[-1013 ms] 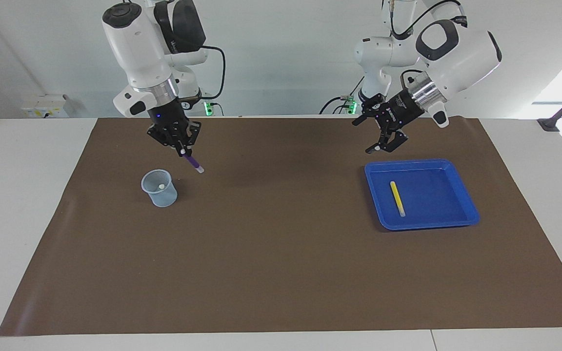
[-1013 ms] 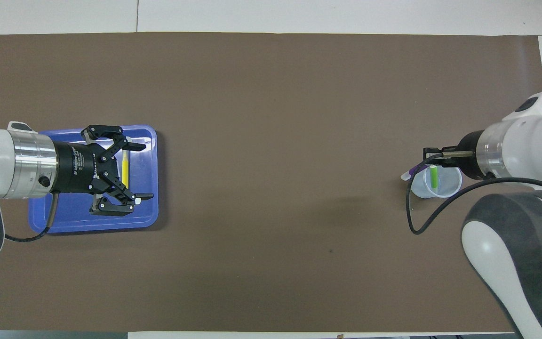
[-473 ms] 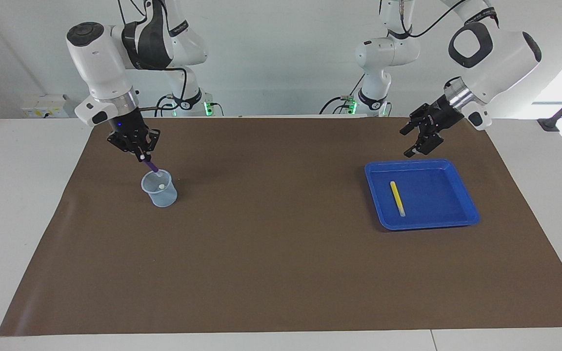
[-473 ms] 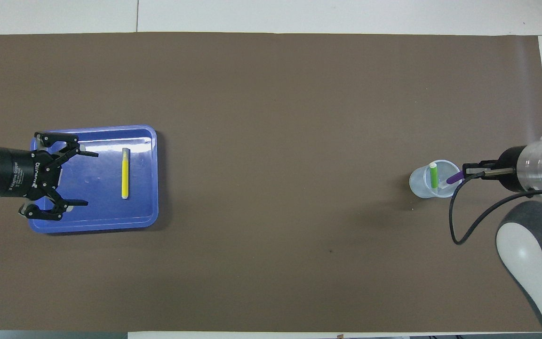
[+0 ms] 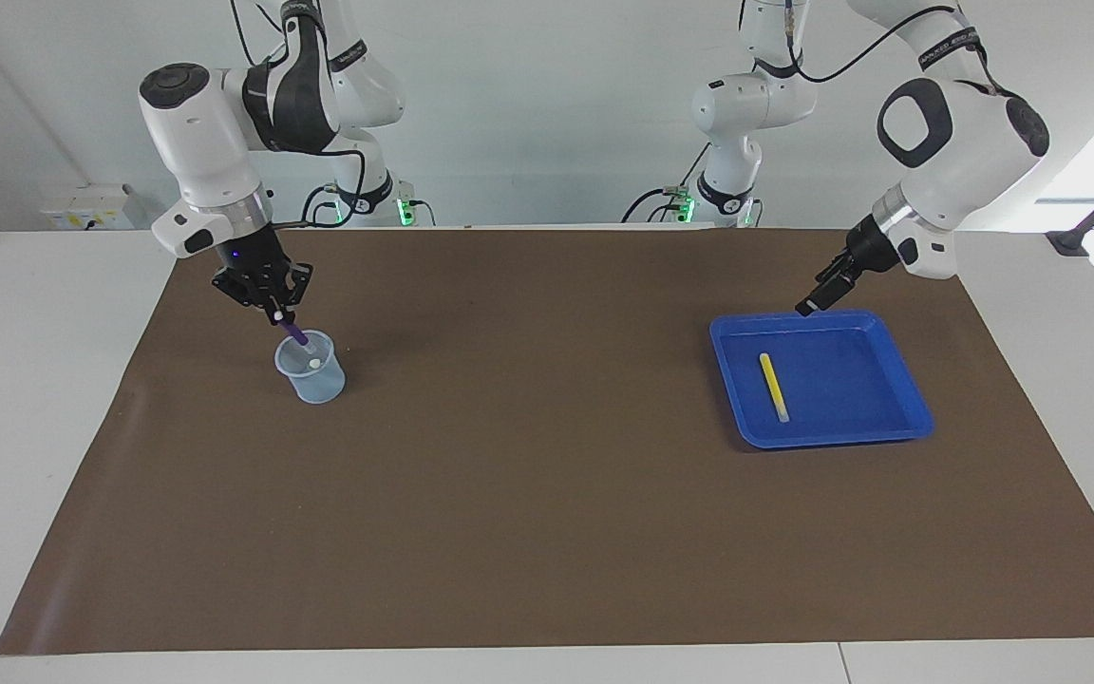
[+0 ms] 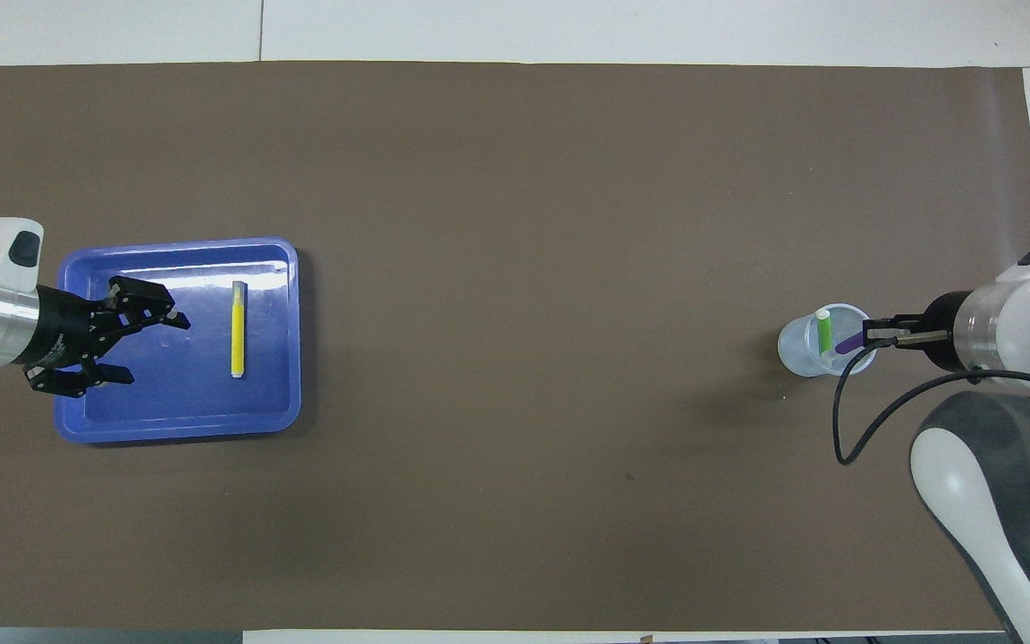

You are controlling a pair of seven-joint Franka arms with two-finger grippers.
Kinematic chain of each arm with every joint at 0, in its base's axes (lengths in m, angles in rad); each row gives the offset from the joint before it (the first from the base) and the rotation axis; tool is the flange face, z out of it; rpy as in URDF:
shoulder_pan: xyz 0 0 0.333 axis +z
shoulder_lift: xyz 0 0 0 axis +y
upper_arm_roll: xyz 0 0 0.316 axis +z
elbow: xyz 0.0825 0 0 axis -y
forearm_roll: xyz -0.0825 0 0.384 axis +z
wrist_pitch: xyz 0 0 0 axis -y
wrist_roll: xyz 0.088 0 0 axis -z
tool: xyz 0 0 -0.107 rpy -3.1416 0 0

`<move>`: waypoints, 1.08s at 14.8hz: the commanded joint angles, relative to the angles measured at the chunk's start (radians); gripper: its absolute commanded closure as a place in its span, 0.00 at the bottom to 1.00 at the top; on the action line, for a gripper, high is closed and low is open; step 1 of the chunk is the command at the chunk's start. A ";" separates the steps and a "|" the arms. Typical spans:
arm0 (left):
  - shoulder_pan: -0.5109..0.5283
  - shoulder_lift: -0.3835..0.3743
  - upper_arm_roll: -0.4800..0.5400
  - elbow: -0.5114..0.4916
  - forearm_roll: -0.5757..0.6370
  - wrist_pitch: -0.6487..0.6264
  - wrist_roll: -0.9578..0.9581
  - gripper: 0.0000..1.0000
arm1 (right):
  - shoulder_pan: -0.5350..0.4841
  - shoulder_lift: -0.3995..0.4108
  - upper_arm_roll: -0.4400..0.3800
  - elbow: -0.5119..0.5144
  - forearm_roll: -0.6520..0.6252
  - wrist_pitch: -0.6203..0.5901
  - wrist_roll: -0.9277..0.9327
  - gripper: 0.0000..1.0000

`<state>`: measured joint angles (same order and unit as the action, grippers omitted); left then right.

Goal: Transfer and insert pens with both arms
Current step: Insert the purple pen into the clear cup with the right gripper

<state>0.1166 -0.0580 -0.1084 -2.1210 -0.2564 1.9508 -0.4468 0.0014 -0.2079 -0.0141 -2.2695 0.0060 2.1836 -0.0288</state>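
Grippers hang at the two ends of the table, nearest the robots. The right gripper (image 5: 278, 313) is clenched on the purple pen (image 5: 294, 333), holding it tilted over the clear cup (image 5: 311, 368) with the pen's lower end dipping inside the cup's rim. In the overhead view the right gripper (image 6: 873, 334) sits above the rim on the right-hand side, and the purple pen (image 6: 848, 341) slants down into the clear cup (image 6: 803, 351). The green pen (image 6: 824, 332) stands in that cup already, its whitish end up. The cup rests on the brown mat (image 5: 547, 532) toward the right arm's end, about midway between the mat's near and far edges.

The left gripper (image 6: 150, 341) hangs released, its fingers spread and holding nothing, over the blue tray (image 6: 175, 426) at the side toward the left arm's end. In the facing view the left gripper (image 5: 808, 304) hovers above the tray's rim nearest the robots. The yellow pen (image 5: 774, 387) lies flat inside the blue tray (image 5: 889, 432), well apart from the gripper. The rest of the mat stretches out around the cup and the tray.
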 commanded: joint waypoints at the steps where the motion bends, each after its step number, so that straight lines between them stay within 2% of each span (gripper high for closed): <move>1: -0.052 0.090 0.001 -0.001 0.123 0.098 0.127 0.00 | -0.009 0.018 0.003 -0.039 -0.018 0.057 -0.008 1.00; 3: -0.054 0.121 -0.001 -0.010 0.132 0.163 0.174 0.00 | -0.009 0.036 0.003 -0.051 -0.018 0.079 -0.008 1.00; 5: -0.098 0.148 0.001 -0.017 0.143 0.197 0.206 0.00 | -0.009 0.044 0.003 -0.065 -0.018 0.088 -0.007 1.00; 8: -0.109 0.190 0.001 -0.025 0.223 0.252 0.221 0.00 | -0.009 0.058 0.003 -0.079 -0.018 0.133 -0.010 1.00; 11: -0.109 0.234 0.001 -0.025 0.241 0.292 0.264 0.05 | -0.009 0.061 0.003 -0.076 -0.018 0.131 -0.007 1.00; 12: -0.109 0.237 0.001 -0.025 0.241 0.302 0.266 0.07 | -0.009 0.061 0.003 -0.073 -0.018 0.128 -0.007 0.67; 13: -0.107 0.242 0.001 -0.027 0.241 0.312 0.267 0.10 | -0.008 0.062 0.005 -0.067 -0.018 0.127 -0.003 0.30; 14: -0.106 0.245 0.001 -0.027 0.241 0.318 0.269 0.13 | -0.006 0.062 0.005 -0.059 -0.018 0.127 0.004 0.15; 16: -0.109 0.247 0.001 -0.030 0.241 0.326 0.269 0.19 | -0.005 0.062 0.005 -0.026 -0.018 0.107 0.010 0.03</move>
<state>0.0129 0.1948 -0.1139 -2.1323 -0.0360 2.2474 -0.1882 0.0016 -0.1420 -0.0135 -2.3216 0.0060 2.2978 -0.0286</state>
